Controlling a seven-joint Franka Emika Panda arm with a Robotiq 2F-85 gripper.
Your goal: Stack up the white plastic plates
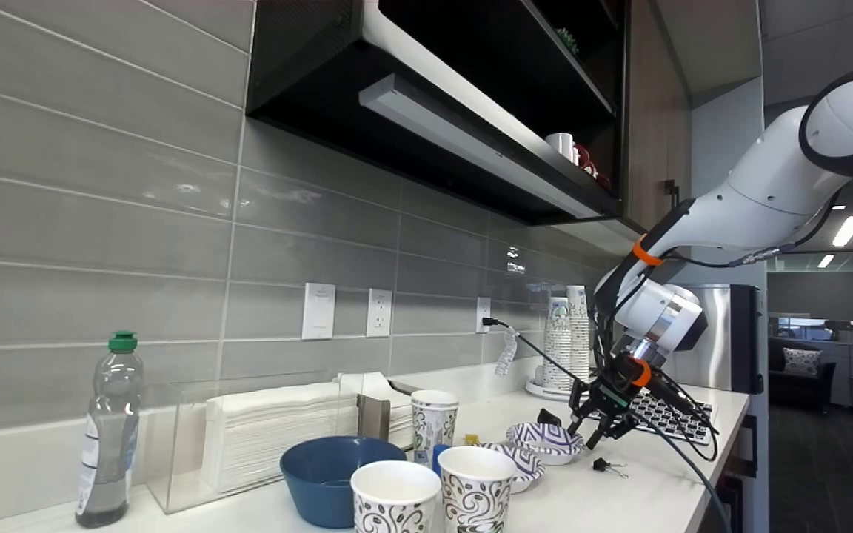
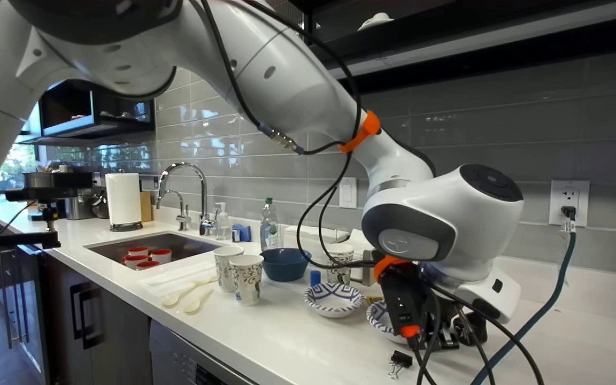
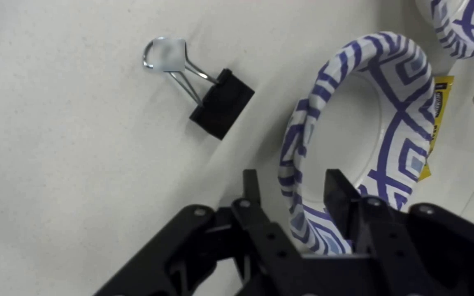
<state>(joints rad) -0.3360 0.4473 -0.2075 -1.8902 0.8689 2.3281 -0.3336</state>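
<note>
Two white plates with dark blue patterns rest apart on the counter. The nearer plate to my gripper shows in both exterior views [image 1: 545,438] [image 2: 380,321] and large in the wrist view [image 3: 344,135], with its near rim folded or bent. The other plate [image 1: 521,465] [image 2: 335,300] lies beside it, and only its edge shows at the top right of the wrist view [image 3: 471,33]. My gripper [image 3: 290,172] is open, with one finger outside the nearer plate's rim and one over its inside. It shows low beside that plate in an exterior view [image 1: 582,438]; whether it touches is unclear.
A black binder clip [image 3: 222,105] lies near the plate. A yellow packet [image 3: 438,111] sits by the plate's far side. Patterned cups [image 2: 246,278], a blue bowl [image 2: 285,264] and a napkin holder [image 1: 271,437] stand farther along. A keyboard [image 1: 663,414] lies behind the gripper.
</note>
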